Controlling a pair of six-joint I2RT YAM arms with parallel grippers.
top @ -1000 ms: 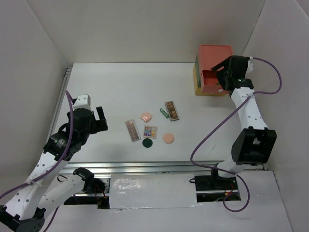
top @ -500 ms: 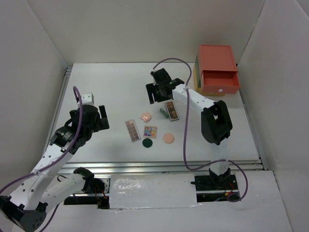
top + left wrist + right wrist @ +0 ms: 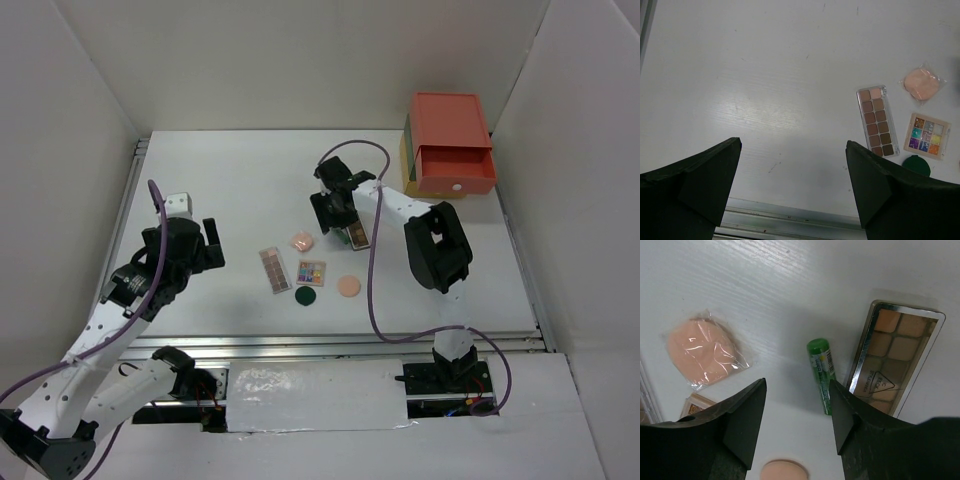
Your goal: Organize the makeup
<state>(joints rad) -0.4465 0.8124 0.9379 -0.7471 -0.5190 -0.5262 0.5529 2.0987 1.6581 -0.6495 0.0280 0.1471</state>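
Right claw [image 3: 797,420] has come down over the green tube [image 3: 820,375].

Arm and gripper status: both arms extended, both sets of jaws apart.
My left arm [image 3: 105,325] reaches far-left, and my left gripper [image 3: 792,150] points right with its jaws at full spread. My right arm [image 3: 395,203] folds left toward centre, and my right gripper [image 3: 796,390] points down with its jaws partly apart.
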